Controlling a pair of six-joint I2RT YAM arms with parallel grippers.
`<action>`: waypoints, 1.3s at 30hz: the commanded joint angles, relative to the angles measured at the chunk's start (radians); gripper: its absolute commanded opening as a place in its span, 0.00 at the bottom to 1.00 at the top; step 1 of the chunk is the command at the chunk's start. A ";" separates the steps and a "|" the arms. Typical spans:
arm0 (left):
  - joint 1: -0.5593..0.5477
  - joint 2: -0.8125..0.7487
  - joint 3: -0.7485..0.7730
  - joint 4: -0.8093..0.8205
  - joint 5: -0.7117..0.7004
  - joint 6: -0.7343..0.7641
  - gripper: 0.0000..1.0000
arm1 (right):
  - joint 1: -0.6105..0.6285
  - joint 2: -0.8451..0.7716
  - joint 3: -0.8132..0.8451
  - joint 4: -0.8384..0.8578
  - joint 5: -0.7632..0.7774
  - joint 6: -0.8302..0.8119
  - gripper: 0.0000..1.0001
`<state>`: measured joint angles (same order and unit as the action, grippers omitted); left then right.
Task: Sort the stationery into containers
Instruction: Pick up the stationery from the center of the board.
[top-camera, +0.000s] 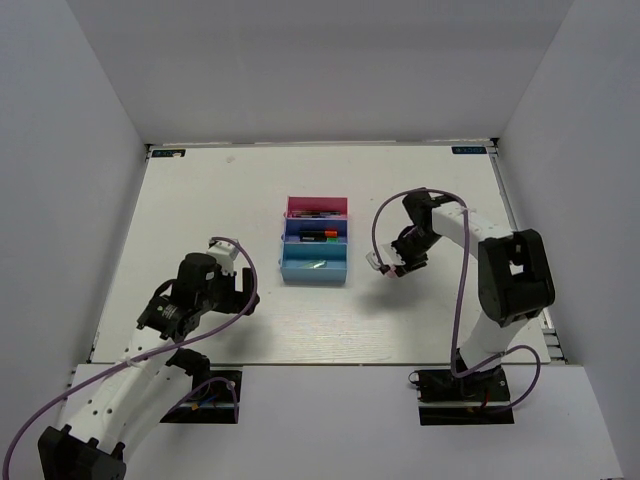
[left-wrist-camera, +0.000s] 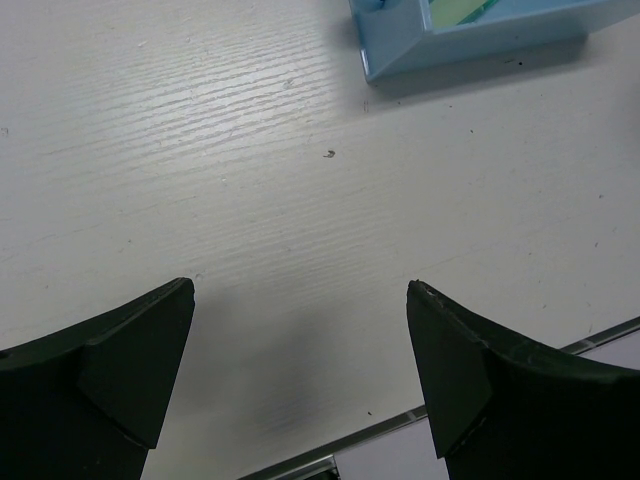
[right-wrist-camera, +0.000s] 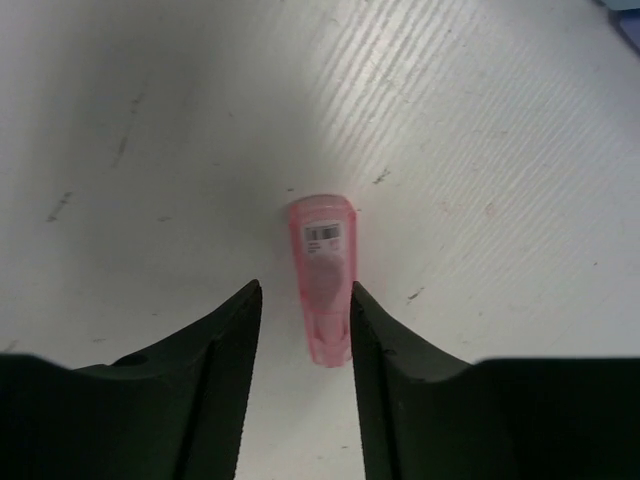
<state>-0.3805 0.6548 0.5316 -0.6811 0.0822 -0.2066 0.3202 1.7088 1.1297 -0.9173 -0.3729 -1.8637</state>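
1. Pink marker (right-wrist-camera: 322, 290): translucent pink, stubby, with a white barcode label at its far end.
2. It sits between the right gripper (right-wrist-camera: 304, 300) fingers, which are narrow. Whether they clamp it is unclear.
3. Left gripper (left-wrist-camera: 300, 295) is spread wide over the table (left-wrist-camera: 250, 180), near the light blue tray (left-wrist-camera: 395, 55).

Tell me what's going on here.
Two robot arms are sorting stationery. The right end effector straddles a pink marker just right of the row of trays; whether it is clamped is unclear. The left end effector hangs open over the table near the light blue tray. Some pens already lie in the trays.
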 joint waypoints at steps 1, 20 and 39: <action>0.006 0.003 -0.004 -0.003 -0.006 0.009 0.97 | -0.009 0.046 0.062 0.000 -0.014 -0.094 0.46; 0.005 0.012 -0.005 -0.006 -0.010 0.013 0.97 | -0.003 0.203 0.064 0.014 0.120 -0.034 0.37; 0.006 0.026 -0.005 -0.009 -0.013 0.009 0.97 | 0.203 -0.121 0.281 0.020 -0.233 0.806 0.00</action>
<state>-0.3805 0.6807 0.5316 -0.6849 0.0772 -0.1997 0.4831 1.5860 1.3823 -0.9710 -0.5835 -1.2884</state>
